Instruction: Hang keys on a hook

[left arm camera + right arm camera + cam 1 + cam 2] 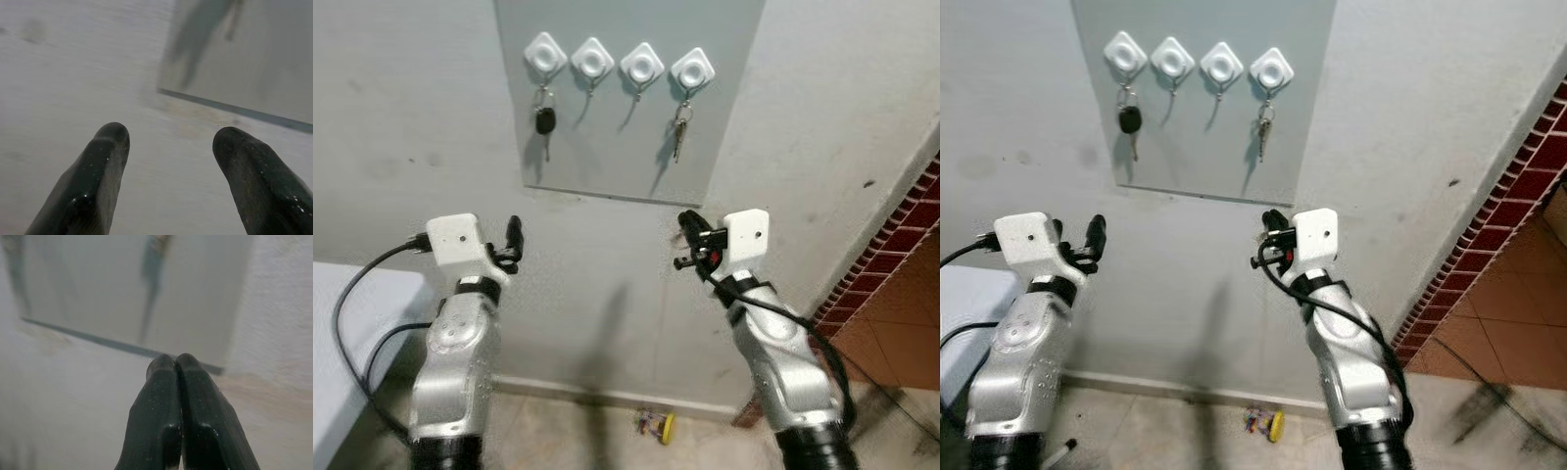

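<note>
grey wall panel (pixel 607 117), lower edge above both arms | left gripper (pixel 171 161) jaws apart | right gripper (pixel 176 377) jaws together

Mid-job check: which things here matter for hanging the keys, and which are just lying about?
Job:
- four white hooks on the grey panel
- black car key on the leftmost hook
- silver keys on the rightmost hook
- left gripper, open
- right gripper, shut, empty

Lying about:
- small coloured thing on the floor
- brick edge at right
</note>
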Controlling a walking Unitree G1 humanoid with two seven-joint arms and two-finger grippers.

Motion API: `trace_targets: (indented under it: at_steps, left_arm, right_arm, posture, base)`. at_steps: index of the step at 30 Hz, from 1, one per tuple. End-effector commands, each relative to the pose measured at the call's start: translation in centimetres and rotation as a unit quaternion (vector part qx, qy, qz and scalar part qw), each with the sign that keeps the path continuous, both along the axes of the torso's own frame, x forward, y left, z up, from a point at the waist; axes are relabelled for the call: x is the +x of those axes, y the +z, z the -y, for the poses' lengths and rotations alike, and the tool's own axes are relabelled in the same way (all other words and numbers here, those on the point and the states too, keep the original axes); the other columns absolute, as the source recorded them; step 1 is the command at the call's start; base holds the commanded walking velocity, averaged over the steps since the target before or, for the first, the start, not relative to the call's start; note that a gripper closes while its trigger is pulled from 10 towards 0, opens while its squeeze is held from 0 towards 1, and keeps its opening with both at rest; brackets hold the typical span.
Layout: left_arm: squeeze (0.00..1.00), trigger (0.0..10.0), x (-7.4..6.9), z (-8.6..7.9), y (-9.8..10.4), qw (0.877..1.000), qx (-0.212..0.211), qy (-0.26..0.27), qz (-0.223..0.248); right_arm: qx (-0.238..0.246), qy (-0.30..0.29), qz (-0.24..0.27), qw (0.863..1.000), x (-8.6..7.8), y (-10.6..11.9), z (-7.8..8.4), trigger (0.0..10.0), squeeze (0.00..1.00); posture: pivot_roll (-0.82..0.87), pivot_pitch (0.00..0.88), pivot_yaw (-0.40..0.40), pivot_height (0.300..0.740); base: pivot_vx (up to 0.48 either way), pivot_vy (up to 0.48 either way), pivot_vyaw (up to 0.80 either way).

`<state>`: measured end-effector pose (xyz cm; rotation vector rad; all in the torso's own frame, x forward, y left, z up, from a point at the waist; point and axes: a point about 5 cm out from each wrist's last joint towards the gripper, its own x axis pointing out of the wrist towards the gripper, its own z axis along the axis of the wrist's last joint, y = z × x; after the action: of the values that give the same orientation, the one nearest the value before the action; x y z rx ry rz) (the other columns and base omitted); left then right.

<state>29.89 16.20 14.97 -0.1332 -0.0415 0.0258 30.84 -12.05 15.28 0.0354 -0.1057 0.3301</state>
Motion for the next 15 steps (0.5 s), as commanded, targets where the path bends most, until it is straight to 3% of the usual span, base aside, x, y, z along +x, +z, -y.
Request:
trace_targets:
  at_steps: [1, 8, 15]
  left_arm:
    - [0.00, 10.0, -0.1, -0.2, 0.7, 1.000, 0.016, -0.002, 0.014]
    - [0.00, 10.0, 0.0, 1.4, 1.6, 0.994, 0.068, -0.074, 0.035]
    - [0.00, 10.0, 0.6, 2.7, 3.4, 0.987, 0.074, -0.132, 0.062]
  right_arm:
    - [0.002, 0.007, 0.011, 1.000, 0.0, 0.6, -0.5, 10.0, 0.00]
    - [0.005, 0.053, 0.027, 0.998, 0.1, 1.2, -1.2, 10.0, 0.00]
    - [0.035, 0.153, 0.065, 0.986, 0.2, 3.3, -2.7, 10.0, 0.00]
  posture:
    - [-0.12, 0.021, -0.023, 0.740]
    - [-0.12, 0.024, -0.021, 0.740]
    - [-0.11, 0.028, -0.022, 0.740]
  base:
    - [0.000, 0.000, 0.00]
    - [0.000, 0.000, 0.00]
    - [0.000, 0.000, 0.00]
